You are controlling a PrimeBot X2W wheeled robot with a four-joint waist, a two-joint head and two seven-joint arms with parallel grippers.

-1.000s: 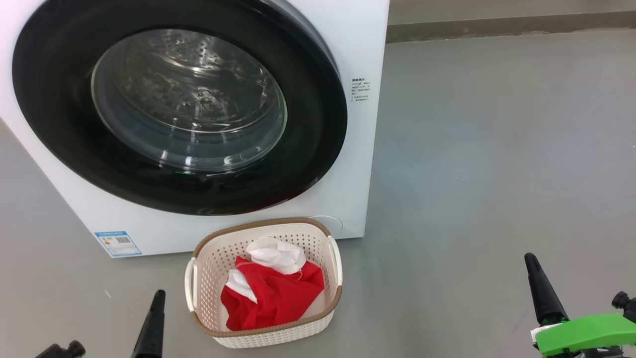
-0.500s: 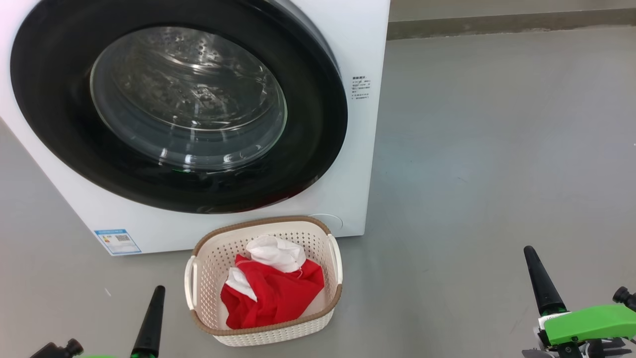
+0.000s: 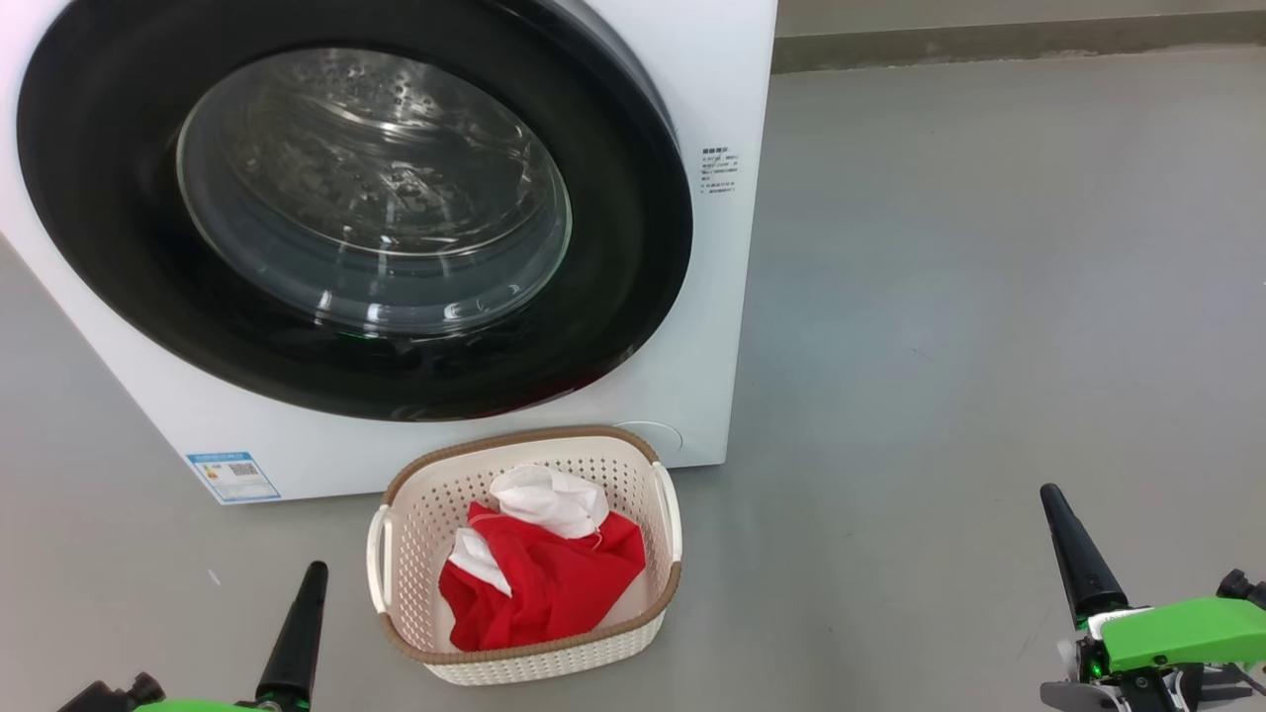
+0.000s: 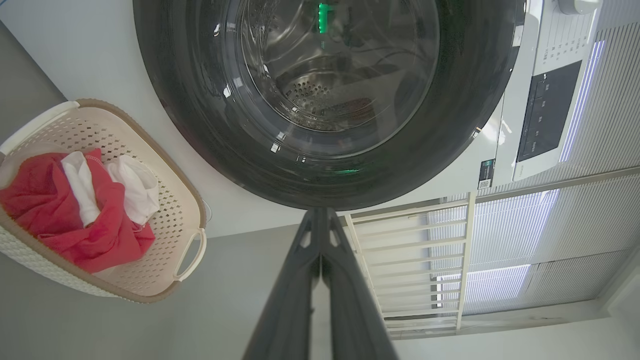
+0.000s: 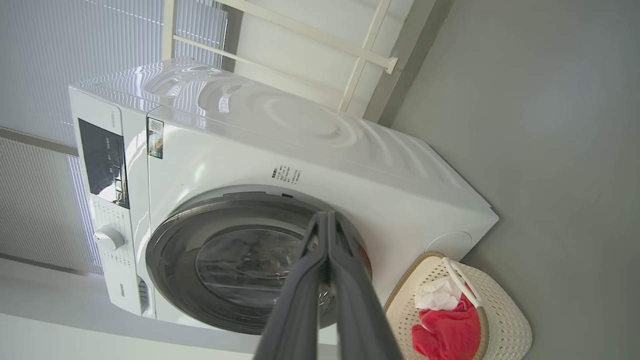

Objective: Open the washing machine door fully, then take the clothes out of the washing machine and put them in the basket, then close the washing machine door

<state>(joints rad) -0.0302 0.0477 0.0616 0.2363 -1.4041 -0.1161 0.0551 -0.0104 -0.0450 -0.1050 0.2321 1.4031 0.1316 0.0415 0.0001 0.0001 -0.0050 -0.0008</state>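
Inside the basket [image 3: 396, 539] lie the clothes [image 3: 544, 588].

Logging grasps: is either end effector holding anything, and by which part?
Nothing is held. The left end effector and right end effector are both shut on empty air; the clothes lie in the basket.

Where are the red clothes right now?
The clothes lie in the basket, low in the middle of the head view, on the floor just in front of the washing machine.
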